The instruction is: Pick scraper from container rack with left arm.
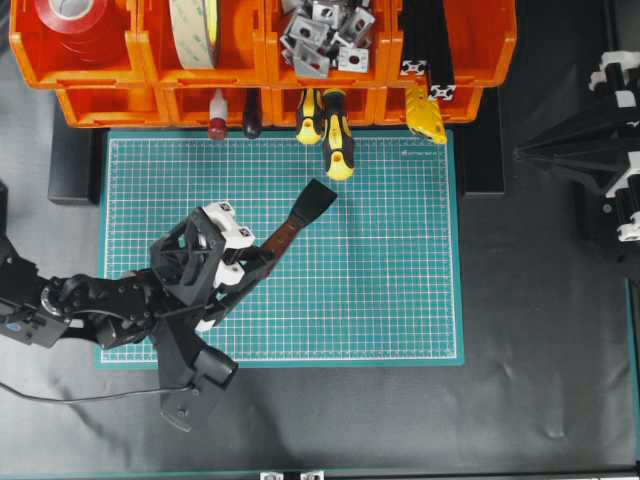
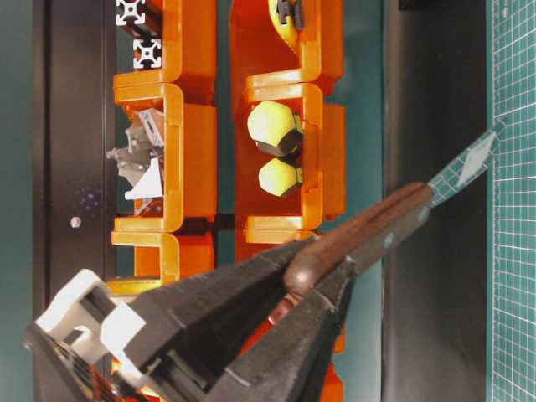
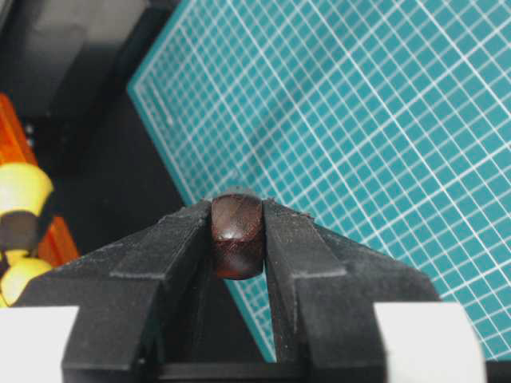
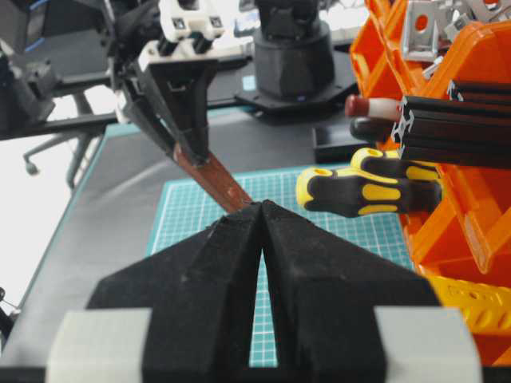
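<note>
A: Reddish-brown wood is clamped between the left gripper [image 3: 237,239] jaws: that is the handle end of the scraper [image 1: 297,222], held above the green cutting mat [image 1: 400,300], well clear of the container rack [image 1: 100,105].

B: Blade position?

A: Dark blade points up-mat toward the yellow-and-black screwdrivers [image 1: 330,125] that jut from the lower bins. It touches nothing.

B: Right gripper [image 4: 262,214]?

A: Jaws together, empty, parked at the right side.

B: Failure modes?

A: The grip sits near the handle's very end, so most of the tool overhangs. A fast swing could probably pivot the rounded wood in the jaws or let it slip out. A move toward the rack risks the blade striking the screwdriver handles.

B: Legible markings?

A: None. Faint print lies near the mat's upper right corner, too small to read.
</note>
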Motion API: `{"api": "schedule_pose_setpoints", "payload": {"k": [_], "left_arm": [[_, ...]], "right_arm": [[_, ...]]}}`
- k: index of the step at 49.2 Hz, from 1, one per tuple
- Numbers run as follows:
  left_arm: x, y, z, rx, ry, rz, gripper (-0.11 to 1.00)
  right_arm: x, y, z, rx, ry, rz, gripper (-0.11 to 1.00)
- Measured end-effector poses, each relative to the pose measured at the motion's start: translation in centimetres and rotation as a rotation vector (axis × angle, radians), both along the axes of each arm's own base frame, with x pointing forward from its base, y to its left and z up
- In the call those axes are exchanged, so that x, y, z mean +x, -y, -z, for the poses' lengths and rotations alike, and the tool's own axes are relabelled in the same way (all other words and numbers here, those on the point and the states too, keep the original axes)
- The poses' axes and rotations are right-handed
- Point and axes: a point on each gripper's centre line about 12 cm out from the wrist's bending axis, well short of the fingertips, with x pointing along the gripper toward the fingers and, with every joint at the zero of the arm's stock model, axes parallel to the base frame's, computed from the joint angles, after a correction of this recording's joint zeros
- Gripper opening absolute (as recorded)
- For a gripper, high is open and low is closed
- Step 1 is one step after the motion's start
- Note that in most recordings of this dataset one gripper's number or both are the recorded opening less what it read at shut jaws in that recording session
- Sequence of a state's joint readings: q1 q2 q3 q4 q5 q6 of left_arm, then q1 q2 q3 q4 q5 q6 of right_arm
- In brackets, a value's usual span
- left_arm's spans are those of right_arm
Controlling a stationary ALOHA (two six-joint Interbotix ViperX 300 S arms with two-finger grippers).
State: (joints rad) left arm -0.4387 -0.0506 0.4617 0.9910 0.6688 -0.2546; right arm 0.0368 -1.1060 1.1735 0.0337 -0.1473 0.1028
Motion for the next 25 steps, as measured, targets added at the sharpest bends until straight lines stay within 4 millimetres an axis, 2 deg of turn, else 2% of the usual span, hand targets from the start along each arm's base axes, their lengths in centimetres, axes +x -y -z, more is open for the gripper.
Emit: {"api": "schedule_pose_setpoints", "payload": {"k": [25], "left_arm": [[0.08,0.16,0.30,-0.095,0.024,-0.058,0.20]], "right_arm": [[-0.02,0.00,-0.03,0.000,0.002,0.000,-0.01]]}}
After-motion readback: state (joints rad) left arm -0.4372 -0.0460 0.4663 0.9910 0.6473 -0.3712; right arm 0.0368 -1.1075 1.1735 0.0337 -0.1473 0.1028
